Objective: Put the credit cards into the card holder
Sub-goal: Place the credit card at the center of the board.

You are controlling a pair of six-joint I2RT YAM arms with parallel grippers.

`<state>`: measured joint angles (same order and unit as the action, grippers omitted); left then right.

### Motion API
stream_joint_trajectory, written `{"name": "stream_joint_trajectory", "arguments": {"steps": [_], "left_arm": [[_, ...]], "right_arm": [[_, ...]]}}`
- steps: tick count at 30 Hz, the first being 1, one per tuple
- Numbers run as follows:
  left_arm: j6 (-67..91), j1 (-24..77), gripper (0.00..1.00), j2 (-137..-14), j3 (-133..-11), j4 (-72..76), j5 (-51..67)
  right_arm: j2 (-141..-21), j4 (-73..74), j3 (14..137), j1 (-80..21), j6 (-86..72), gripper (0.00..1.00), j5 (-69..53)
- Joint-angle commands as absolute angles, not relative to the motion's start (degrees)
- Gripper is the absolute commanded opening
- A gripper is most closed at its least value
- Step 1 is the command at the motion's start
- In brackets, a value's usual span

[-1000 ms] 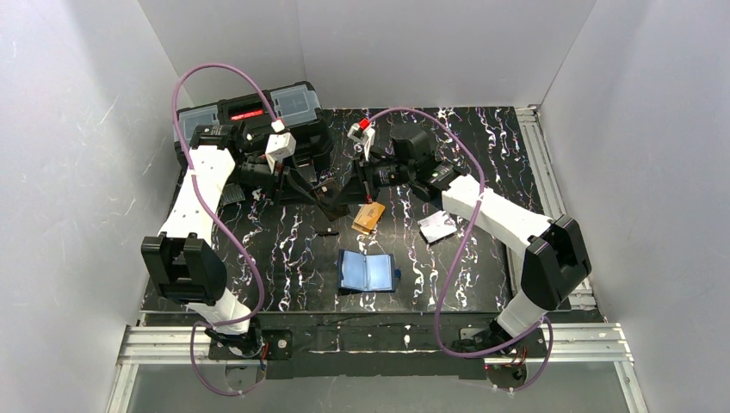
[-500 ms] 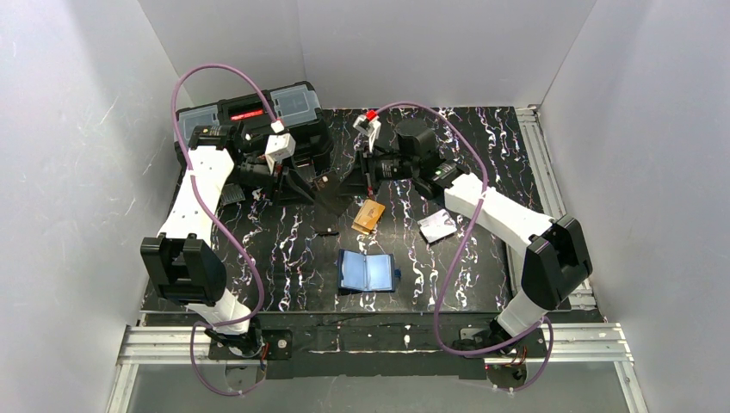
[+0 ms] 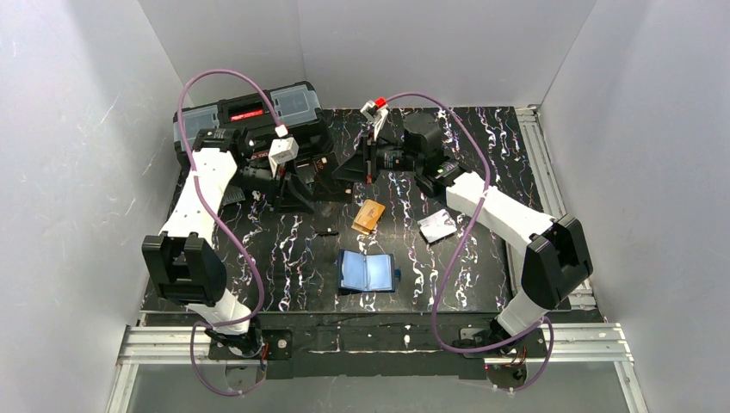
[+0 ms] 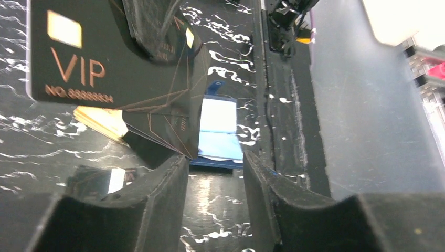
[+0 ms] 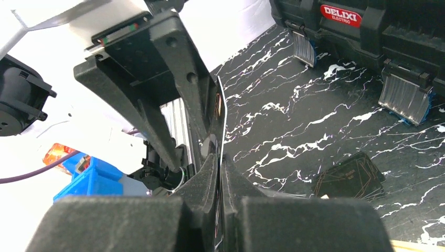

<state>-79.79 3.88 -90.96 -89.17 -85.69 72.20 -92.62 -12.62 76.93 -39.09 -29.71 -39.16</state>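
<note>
Above the middle of the table (image 3: 284,249), the right gripper (image 5: 219,173) is pinched tight on a black VIP card (image 4: 105,68), holding it on edge clear of the surface. The left gripper (image 4: 215,164) sits just beside that card, its jaws partly apart with nothing between them. The card holder (image 3: 368,271) lies open close to the near edge, light-blue pockets up. Orange cards (image 3: 368,215) and a whitish card (image 3: 437,225) lie between it and the grippers.

Assessment: a hand-over or regrip appears to be in hand.

Risks noted:
- The left jaws may close short of the card and miss it.
- The right gripper may release before the hold is firm, dropping the card.
- The two grippers may collide at such close quarters.
- The unrestrained holder may slide during insertion.
</note>
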Motion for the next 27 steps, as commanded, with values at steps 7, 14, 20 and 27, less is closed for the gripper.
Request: {"name": "stream_joint_trajectory", "arguments": {"steps": [7,14,20,27], "left_arm": [[-64.8,3.3,0.66,-89.5,-83.5,-78.4,77.1],[-58.4,0.6,0.54,-91.2,-79.4,-65.4,72.0],[-55.5,0.1,0.61,-92.9,-78.2,-63.4,72.5],[-56.2,0.1,0.67,-93.8,-77.2,-64.2,72.9]], "right_arm": [[-94.8,-16.7,77.1,-38.3,-28.6,0.01,-39.3],[-100.6,-17.9,78.0,-38.3,-29.0,0.01,-39.8],[-103.0,-22.8,78.4,-38.3,-32.7,0.01,-44.1],[-102.3,-28.7,75.8,-38.3,-36.6,0.01,-46.4]]}}
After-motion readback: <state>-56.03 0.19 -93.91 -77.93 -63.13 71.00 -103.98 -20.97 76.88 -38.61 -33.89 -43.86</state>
